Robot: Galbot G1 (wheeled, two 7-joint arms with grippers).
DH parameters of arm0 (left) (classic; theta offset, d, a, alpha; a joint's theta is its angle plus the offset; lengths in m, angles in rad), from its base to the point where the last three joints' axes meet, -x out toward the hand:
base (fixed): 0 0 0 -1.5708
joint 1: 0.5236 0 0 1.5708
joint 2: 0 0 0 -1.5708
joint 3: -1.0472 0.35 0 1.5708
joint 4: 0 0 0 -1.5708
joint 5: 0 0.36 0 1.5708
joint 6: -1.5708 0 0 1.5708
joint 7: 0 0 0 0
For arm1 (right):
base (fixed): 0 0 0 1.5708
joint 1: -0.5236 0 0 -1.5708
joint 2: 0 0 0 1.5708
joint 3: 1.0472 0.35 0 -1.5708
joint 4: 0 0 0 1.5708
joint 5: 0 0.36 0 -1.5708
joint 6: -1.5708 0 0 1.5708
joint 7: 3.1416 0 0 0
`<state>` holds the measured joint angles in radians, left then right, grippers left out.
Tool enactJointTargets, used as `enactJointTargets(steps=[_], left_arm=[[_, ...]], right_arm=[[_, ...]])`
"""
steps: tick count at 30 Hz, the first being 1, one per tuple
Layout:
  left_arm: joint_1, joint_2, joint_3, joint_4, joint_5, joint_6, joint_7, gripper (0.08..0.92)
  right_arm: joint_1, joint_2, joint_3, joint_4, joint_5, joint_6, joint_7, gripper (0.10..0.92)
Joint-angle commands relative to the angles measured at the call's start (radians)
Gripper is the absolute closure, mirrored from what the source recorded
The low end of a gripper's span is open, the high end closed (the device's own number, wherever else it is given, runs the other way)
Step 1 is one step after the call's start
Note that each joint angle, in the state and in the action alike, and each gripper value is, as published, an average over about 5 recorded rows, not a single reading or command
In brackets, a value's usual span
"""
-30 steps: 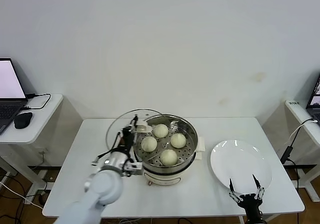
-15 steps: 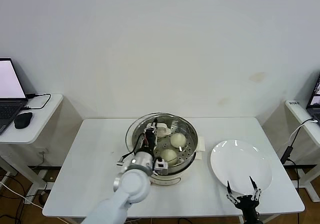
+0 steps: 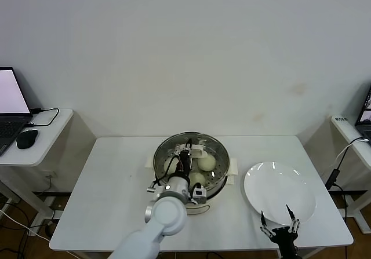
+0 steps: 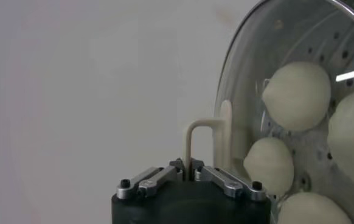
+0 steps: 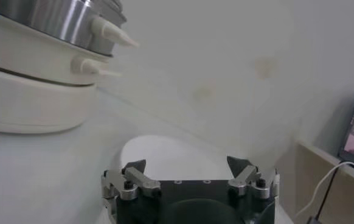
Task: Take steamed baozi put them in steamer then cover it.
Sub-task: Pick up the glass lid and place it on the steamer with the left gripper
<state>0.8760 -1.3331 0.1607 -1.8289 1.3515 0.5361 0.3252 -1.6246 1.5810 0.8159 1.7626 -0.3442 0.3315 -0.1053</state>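
Note:
The steamer (image 3: 219, 184) stands mid-table on its cream base. My left gripper (image 3: 186, 154) is shut on the cream handle (image 3: 197, 150) of the glass cover (image 3: 160, 154), which lies over the pot's mouth; whether it rests on the rim I cannot tell. Steamed baozi (image 3: 207, 162) show through the glass on the perforated tray. In the left wrist view the gripper (image 4: 187, 167) pinches the thin loop of the handle (image 4: 225, 137), with the cover (image 4: 268, 36) and several baozi (image 4: 295, 94) beyond. My right gripper (image 3: 278, 227) hangs open at the table's front right edge.
A flat white plate (image 3: 279, 192) lies right of the steamer, just beyond the right gripper (image 5: 186, 164); it also shows as the plate (image 5: 165, 152) in the right wrist view. A side table at far left carries a laptop (image 3: 10, 105) and mouse (image 3: 26, 137).
My left gripper has carried the cover rightward from beside the steamer to over its mouth. The right gripper has barely moved.

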Motion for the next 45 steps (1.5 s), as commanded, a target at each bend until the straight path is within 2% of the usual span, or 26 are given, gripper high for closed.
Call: enactJointTargets(steps=[1,19,28,31,37,45], left_arm=[[-0.004,-0.03,0.012,0.02,0.033,0.004,0.008,0.867],[0.038,-0.044,-0.009,0.029,0.064,-0.015,-0.023,0.867],[0.076,-0.046,-0.029,-0.004,0.073,-0.029,-0.046,0.86],[0.096,-0.035,-0.037,-0.031,0.065,-0.031,-0.06,0.808],[0.151,-0.006,-0.05,-0.104,0.046,-0.041,-0.087,0.653],[0.29,0.079,-0.113,-0.284,-0.057,-0.072,-0.155,0.419]], right_arm=[[0.001,0.0,-0.003,-0.003,-0.007,-0.002,-0.001,0.203],[0.0,-0.001,-0.015,-0.006,-0.012,0.0,-0.005,0.203],[-0.005,-0.001,-0.026,-0.001,-0.015,0.001,-0.007,0.203],[-0.007,-0.002,-0.03,0.001,-0.017,0.001,-0.007,0.203],[-0.01,-0.002,-0.037,0.008,-0.022,-0.001,-0.009,0.202],[-0.019,-0.002,-0.042,0.022,-0.014,-0.006,-0.011,0.202]])
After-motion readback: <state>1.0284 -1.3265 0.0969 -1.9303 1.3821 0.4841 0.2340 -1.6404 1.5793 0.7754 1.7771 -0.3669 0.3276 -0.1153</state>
